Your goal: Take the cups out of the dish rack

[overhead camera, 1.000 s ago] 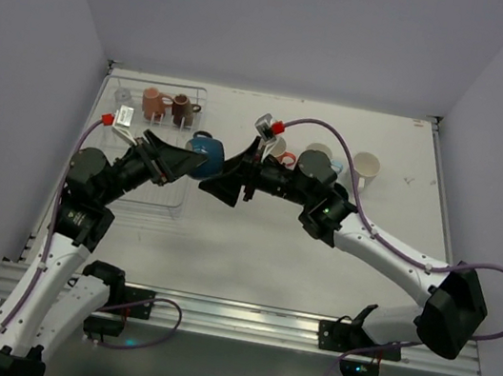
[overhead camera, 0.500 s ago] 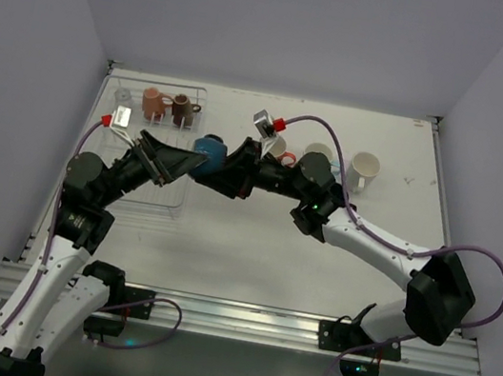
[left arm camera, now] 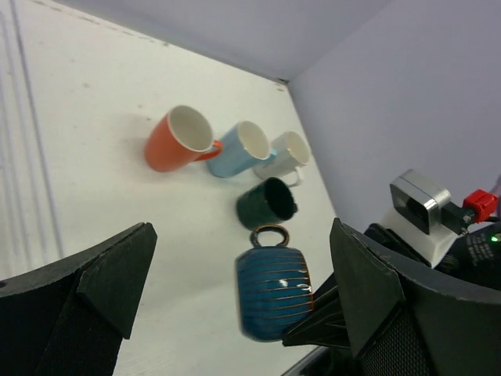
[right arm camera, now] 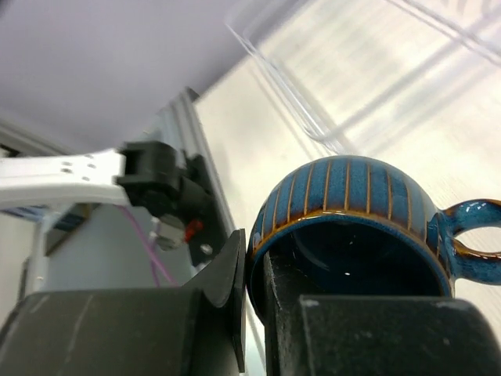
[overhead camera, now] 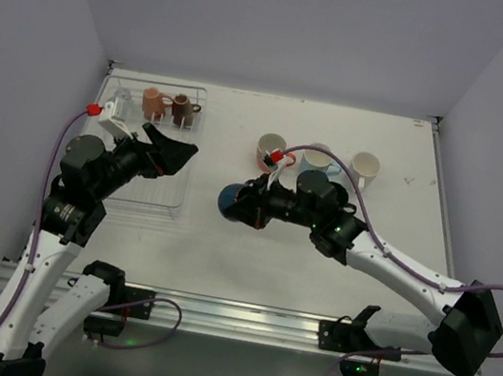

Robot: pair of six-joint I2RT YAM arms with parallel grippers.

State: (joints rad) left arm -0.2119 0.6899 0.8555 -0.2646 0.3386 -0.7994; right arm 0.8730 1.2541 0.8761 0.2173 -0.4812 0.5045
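My right gripper [overhead camera: 244,208] is shut on the rim of a navy striped cup [overhead camera: 227,196], holding it above the table right of the dish rack [overhead camera: 149,192]. In the right wrist view one finger is inside the navy cup [right arm camera: 352,204] and one outside. My left gripper [overhead camera: 173,150] hangs open and empty over the rack's right side; its wrist view shows the navy cup [left arm camera: 274,294] beyond its fingers. A salmon pink cup [overhead camera: 155,103], a dark brown cup [overhead camera: 183,110] and a clear glass [overhead camera: 123,95] stand at the rack's far end.
On the table right of the rack stand an orange cup [left arm camera: 176,141], a light blue cup [left arm camera: 239,149], a white cup [left arm camera: 286,153] and a dark green cup [left arm camera: 268,204]. The rack's clear tray edge [right arm camera: 313,110] lies close beyond the held cup.
The left gripper let go of the navy cup, opened wide and drew back over the rack. The right gripper shut on the cup's rim and carried it nearer, away from the rack.
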